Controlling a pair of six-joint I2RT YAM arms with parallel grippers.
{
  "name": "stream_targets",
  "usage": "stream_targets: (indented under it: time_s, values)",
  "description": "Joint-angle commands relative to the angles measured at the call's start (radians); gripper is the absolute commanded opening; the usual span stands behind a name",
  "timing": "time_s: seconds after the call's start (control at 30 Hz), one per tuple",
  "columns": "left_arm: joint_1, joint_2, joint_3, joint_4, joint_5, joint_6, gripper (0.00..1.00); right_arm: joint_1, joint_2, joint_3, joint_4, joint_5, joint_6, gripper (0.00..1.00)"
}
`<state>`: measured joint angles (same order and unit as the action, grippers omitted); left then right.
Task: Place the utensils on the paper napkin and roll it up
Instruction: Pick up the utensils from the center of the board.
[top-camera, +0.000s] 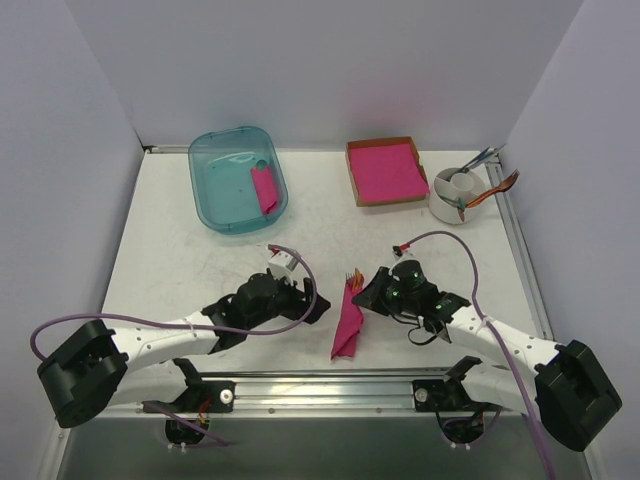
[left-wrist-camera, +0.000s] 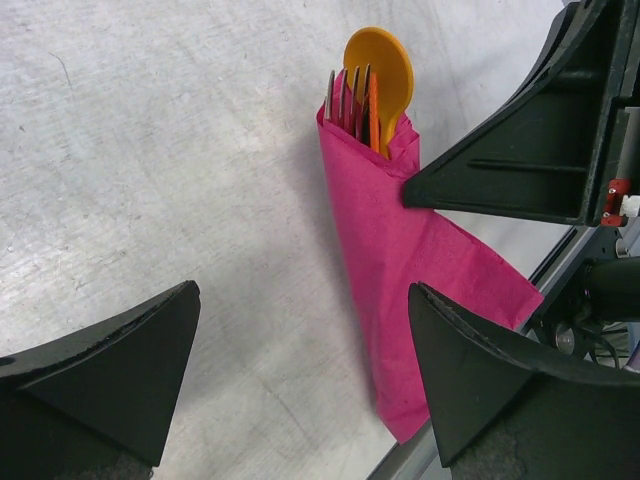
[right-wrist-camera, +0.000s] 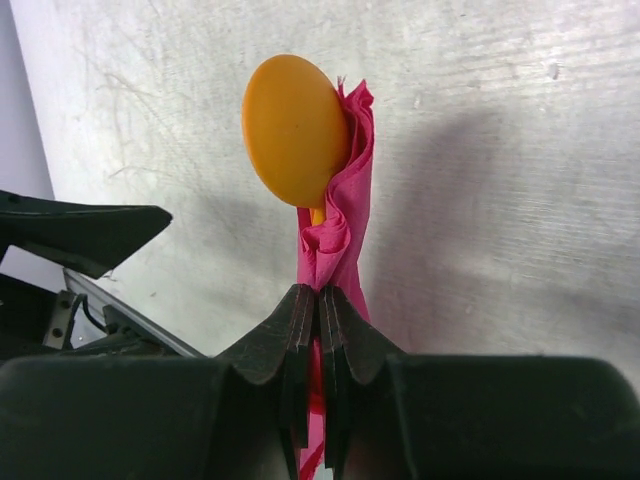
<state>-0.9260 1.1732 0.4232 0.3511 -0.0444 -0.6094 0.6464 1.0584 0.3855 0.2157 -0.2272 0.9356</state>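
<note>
Along the near edge, in the top view, a metal rail (top-camera: 330, 385) with both arm bases bolted to it. Just beyond, pinched in the right gripper (right-wrist-camera: 318, 300): the magenta-pink paper napkin (right-wrist-camera: 345, 230), rolled into a narrow bundle, with the fingers pressed together on its lower part and both paper and cutlery between them. Poking out of the roll's far end, the small orange spoon with a round bowl (right-wrist-camera: 295, 130). Hidden from that wrist but plain from the left one: the tines of the pale silver-grey fork (left-wrist-camera: 348, 100), lying against the spoon inside the roll's open mouth. Shown there too, the roll held up off the tabletop and widening into a loose flap toward the rail. Left gripper (left-wrist-camera: 300, 290) spread wide, holding nothing, the roll just inside its right-hand finger. From above only: both grippers facing each other across the roll, left of centre and right of centre. Farther back on the scuffed white table (top-camera: 180, 270), a translucent teal plastic tub (top-camera: 197, 190) at the left with a pink piece (top-camera: 265, 188) inside. To its right, a shallow brown cardboard tray (top-camera: 352, 172) holding a stack of pink sheets (top-camera: 387, 170). Then a round white cup (top-camera: 445, 200) of teal- and orange-handled cutlery (top-camera: 480, 160). Behind and on both sides, plain pale walls (top-camera: 320, 60).
</note>
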Motion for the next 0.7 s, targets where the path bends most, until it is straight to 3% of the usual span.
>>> stream_targets:
  time_s: [0.0, 0.1, 0.27, 0.53, 0.67]
  values:
    - [0.009, -0.029, 0.011, 0.106, -0.026, -0.035, 0.94, -0.017, 0.001, 0.049, 0.062, -0.044, 0.011, 0.0]
    - [0.012, -0.009, 0.017, 0.132, -0.006, -0.027, 0.94, -0.034, 0.017, 0.036, 0.103, -0.081, 0.028, 0.0]
    - [0.023, 0.071, -0.009, 0.331, 0.13, -0.01, 0.94, -0.05, 0.017, 0.032, 0.14, -0.109, 0.038, 0.0]
    - [0.03, 0.305, -0.026, 0.603, 0.175, -0.007, 0.94, -0.07, 0.011, 0.016, 0.172, -0.144, 0.055, 0.0]
    - [0.039, 0.316, -0.04, 0.631, 0.17, -0.004, 0.94, -0.079, -0.008, 0.018, 0.168, -0.156, 0.057, 0.0]
